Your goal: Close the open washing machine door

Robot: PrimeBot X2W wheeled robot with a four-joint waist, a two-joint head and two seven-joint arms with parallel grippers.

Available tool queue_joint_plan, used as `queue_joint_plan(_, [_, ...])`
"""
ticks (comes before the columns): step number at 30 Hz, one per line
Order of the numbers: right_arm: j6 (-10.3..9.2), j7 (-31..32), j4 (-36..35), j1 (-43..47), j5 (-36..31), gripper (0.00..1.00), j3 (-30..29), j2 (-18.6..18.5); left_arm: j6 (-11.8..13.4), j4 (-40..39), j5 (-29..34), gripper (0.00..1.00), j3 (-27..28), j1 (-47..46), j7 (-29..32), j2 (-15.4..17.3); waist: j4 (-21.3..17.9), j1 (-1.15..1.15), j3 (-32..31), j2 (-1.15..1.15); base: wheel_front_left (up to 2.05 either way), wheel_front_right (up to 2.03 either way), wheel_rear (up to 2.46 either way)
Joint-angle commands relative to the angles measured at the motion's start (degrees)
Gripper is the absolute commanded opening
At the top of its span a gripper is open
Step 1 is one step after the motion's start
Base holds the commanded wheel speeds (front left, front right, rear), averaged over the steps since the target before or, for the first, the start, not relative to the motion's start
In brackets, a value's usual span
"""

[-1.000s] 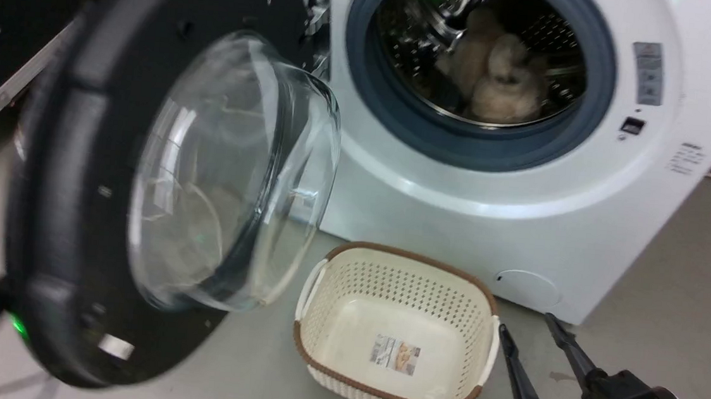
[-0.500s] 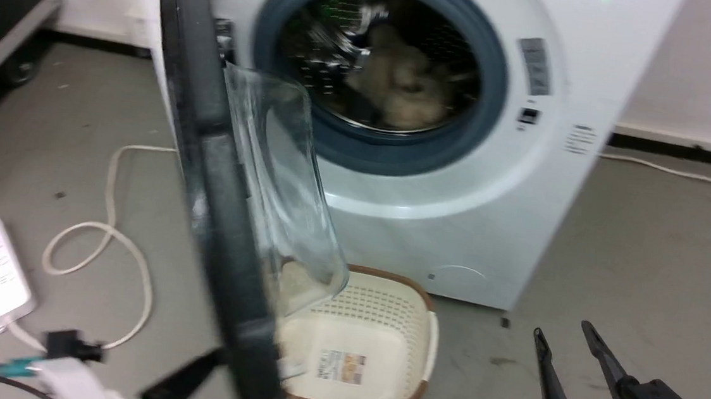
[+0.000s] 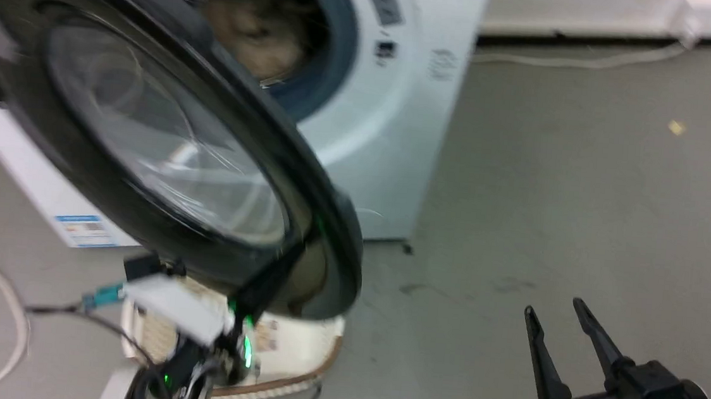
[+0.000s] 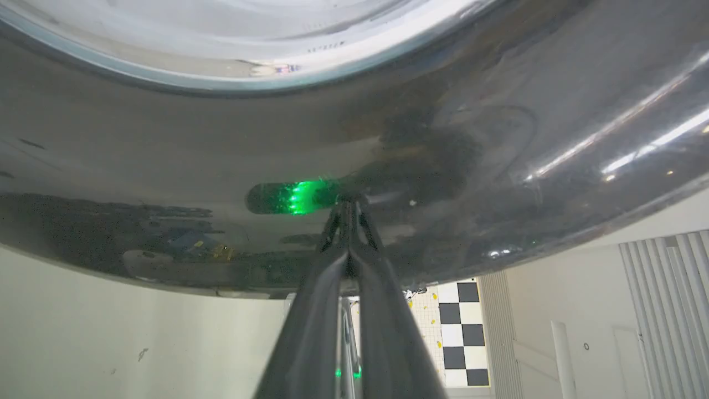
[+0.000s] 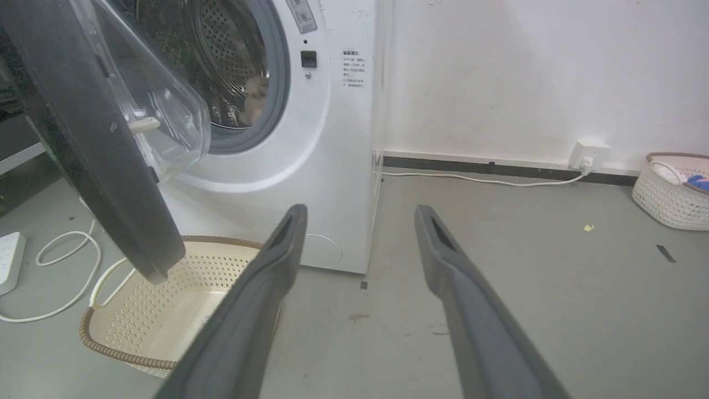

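Washing machine door (image 3: 319, 219): partly open, swung out before the washing machine (image 3: 393, 126). Left gripper (image 4: 349, 202): fingers pinched together on nothing, tips touching the door's glossy black rim. Right gripper (image 3: 553, 307): fingers wide apart, empty, well right of the washing machine.

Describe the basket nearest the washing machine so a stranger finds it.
Start at the white washing machine with its door open. On the floor below that door sits a cream basket with a brown rim. Unlike the other basket by the wall socket, it looks empty.
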Motion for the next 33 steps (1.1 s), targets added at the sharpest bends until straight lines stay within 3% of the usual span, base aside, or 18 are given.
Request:
queue_joint_plan(1, [0.05, -0.24, -0.33, -1.18, 0.82, 1.00, 0.20, 0.14, -0.39, 2.03, 0.46, 0.00, -0.61, -3.93, -2.62, -0.02, -5.93, -0.01, 5.02, -0.01, 0.00, 0.00, 0.00])
queue_joint_plan(5, [0.05, -0.24, -0.49, -2.09, 2.19, 1.00, 0.60, 0.14, -0.35, 7.84, 1.24, 0.00, -1.52, -12.50, -9.60, -0.02, -9.06, -0.01, 7.18, -0.01, 0.00, 0.00, 0.00])
queue_joint_plan(11, [0.05, -0.24, -0.23, -3.13, 3.87, 1.00, 1.94, 0.14, -0.59, 18.99, -3.03, 0.00, -1.40, -23.75, -18.15, -0.02, -11.66, -0.01, 8.75, -0.01, 0.00, 0.00, 0.00])
queue_joint_plan(16, [0.05, -0.24, -0.05, -3.18, 4.35, 1.00, 1.53, 0.15, -1.53, 24.54, -5.65, 0.00, -3.02, -27.61, -20.29, -0.02, -10.69, -0.01, 8.09, -0.01, 0.00, 0.00, 0.00])
queue_joint_plan(17, [0.05, -0.24, -0.17, -3.03, 4.08, 1.00, 1.23, 0.15, -1.71, 24.06, -5.26, 0.00, -4.43, -26.85, -19.94, -0.01, -8.96, -0.01, 6.88, -0.01, 0.00, 0.00, 0.00])
queue_joint_plan(19, [0.05, -0.24, -0.23, -2.05, 3.62, 1.00, 0.60, 0.15, -1.75, 19.94, -2.18, 0.50, -6.61, -20.75, -19.27, 1.18, -6.10, -0.01, 3.58, -0.01, 0.00, 0.00, 0.00])
queue_joint_plan(20, [0.05, -0.24, -0.31, -1.58, 3.64, 1.00, 0.10, 0.15, -1.75, 18.57, -0.83, 1.00, -7.68, -18.59, -19.18, 1.85, -5.21, -0.01, 2.64, -0.01, 0.00, 0.00, 0.00])
queue_joint_plan(24, [0.05, -0.24, -0.44, 0.35, 3.47, 1.00, -0.54, 0.15, -1.76, 11.50, 6.44, 1.00, -11.71, -9.89, -22.49, 6.25, -1.77, -0.01, -0.36, -0.01, 0.00, 0.00, 0.00])
queue_joint_plan(31, [0.05, -0.24, -0.19, 3.18, 3.13, 1.00, -1.95, 0.15, -1.76, 3.63, 21.74, 1.00, -16.08, 1.43, -38.11, 15.75, 4.43, -0.01, -3.97, -0.01, 0.00, 0.00, 0.00])
queue_joint_plan(32, [0.05, -0.24, -0.19, 3.18, 3.13, 1.00, -1.95, 0.15, -1.76, 3.63, 21.74, 1.00, -16.08, 1.43, -38.11, 15.75, 4.43, -0.01, -3.97, -0.01, 0.00, 0.00, 0.00])
queue_joint_plan(33, [0.05, -0.24, -0.29, 3.71, 3.00, 1.00, -1.70, 0.15, -1.76, 4.34, 28.64, 1.00, -15.60, 3.36, -40.17, 17.89, 5.89, -0.01, -4.71, -0.01, 0.00, 0.00, 0.00])
